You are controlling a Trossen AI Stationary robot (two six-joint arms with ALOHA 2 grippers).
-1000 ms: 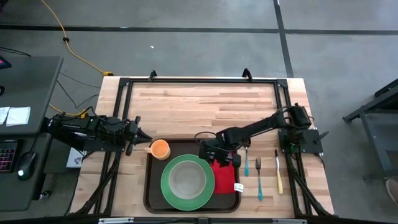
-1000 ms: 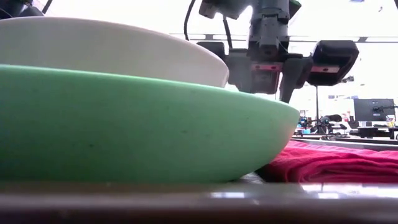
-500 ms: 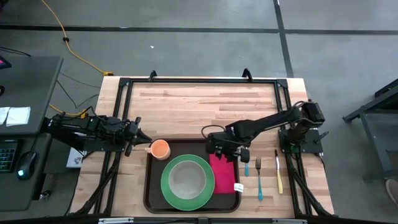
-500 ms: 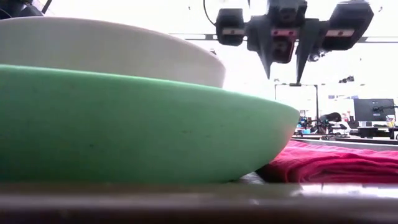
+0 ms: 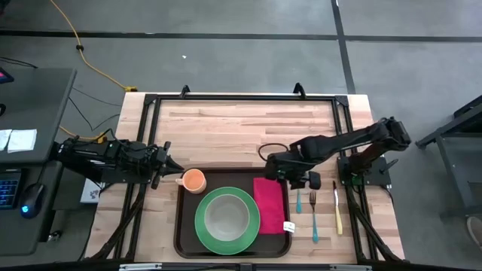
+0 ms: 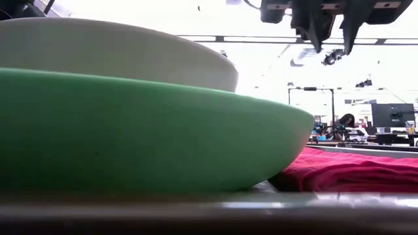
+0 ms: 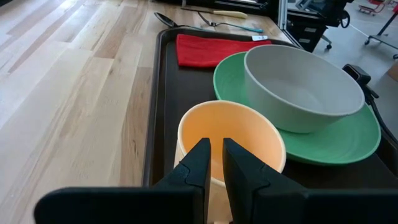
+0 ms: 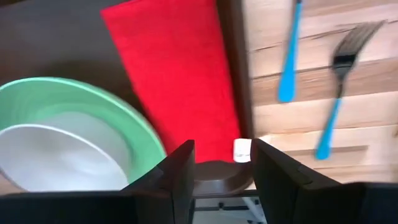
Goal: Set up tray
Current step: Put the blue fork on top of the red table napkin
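two grippers flank your tray (image 5: 183, 226): left gripper (image 7: 215, 163) hovers by the orange cup (image 5: 194, 180) at its corner; right gripper (image 5: 301, 181), fingers spread, hovers beside it.

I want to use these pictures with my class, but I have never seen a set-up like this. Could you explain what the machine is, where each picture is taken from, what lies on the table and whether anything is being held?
It is a robot with two dark arms, each ending in a two-finger claw, at a wooden table. One picture looks straight down. One looks level from table height. Two come from cameras on the wrists.

On the table lies a dark brown tray. It carries a green plate with a pale bowl on it, an orange cup and a red napkin. Beside the tray lie a blue-handled spoon, a blue-handled fork and a yellow-handled piece of cutlery.

The left claw hovers near the cup's rim. The right claw hangs open above the tray's far corner and holds nothing.
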